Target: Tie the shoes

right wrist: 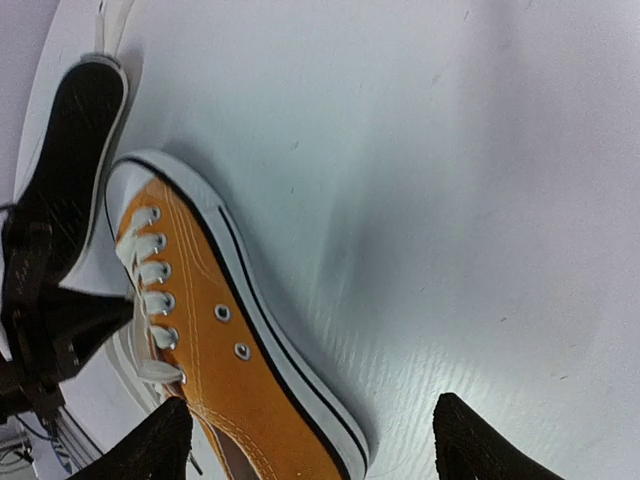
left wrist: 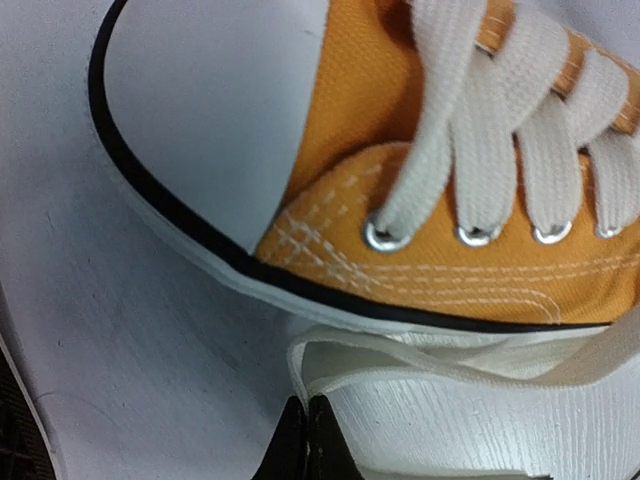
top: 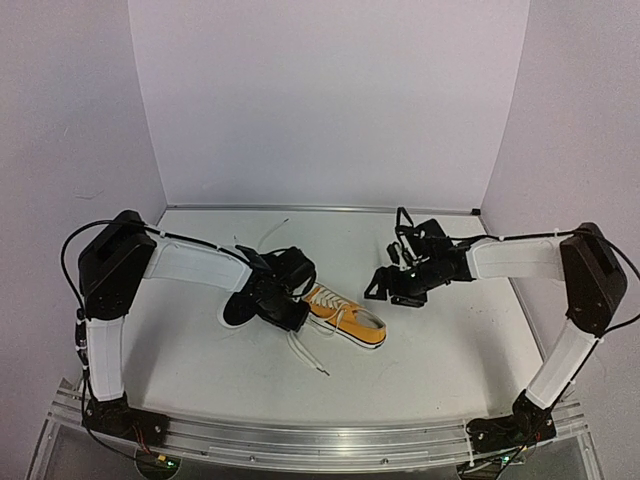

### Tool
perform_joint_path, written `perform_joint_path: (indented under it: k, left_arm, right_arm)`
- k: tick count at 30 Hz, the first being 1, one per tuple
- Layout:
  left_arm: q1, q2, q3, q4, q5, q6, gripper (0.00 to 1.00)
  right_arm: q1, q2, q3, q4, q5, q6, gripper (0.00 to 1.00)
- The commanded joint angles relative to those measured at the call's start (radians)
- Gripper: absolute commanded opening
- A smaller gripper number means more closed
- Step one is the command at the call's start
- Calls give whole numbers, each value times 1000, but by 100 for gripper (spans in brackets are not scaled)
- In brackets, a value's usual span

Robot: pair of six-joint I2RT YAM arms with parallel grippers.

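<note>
At the orange shoe | left tool pinched closed, tips by lace | right tool wide open

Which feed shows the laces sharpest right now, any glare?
Left wrist: close-up, laces crisp, white toe cap nearly featureless. Right wrist: orange shoe sharp, soft sheen on the table. Top external: even light, laces tiny.

No legible text, label, brand or number on shoes or table.
</note>
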Motion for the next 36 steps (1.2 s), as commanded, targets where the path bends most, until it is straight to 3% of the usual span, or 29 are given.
perform_joint_path:
  k: [1, 11, 15, 22, 27, 32, 36]
  left_arm:
    - [40, 14, 69, 57, 33, 2, 0]
    - [57, 6, 86, 65, 62, 30, 0]
    - [60, -31, 63, 57, 53, 37, 0]
    - [61, -60, 66, 27, 51, 55, 0]
    - [61, -139, 70, -3, 59, 64, 0]
    - [13, -247, 66, 9, 162, 160, 0]
    - [-17, -292, 89, -11, 198, 207, 0]
  right_arm:
    - [18, 26, -79, 158, -166, 58, 78]
    - [189, 91, -98, 285, -151, 156, 73]
    - [229, 97, -93, 297, -130, 191, 66]
    - [267, 77, -88, 306, -121, 220, 65]
    - [268, 20, -105, 272, -66, 193, 73]
    - [266, -124, -87, 186, 32, 117, 87]
    - [249, -243, -79, 152, 74, 77, 91]
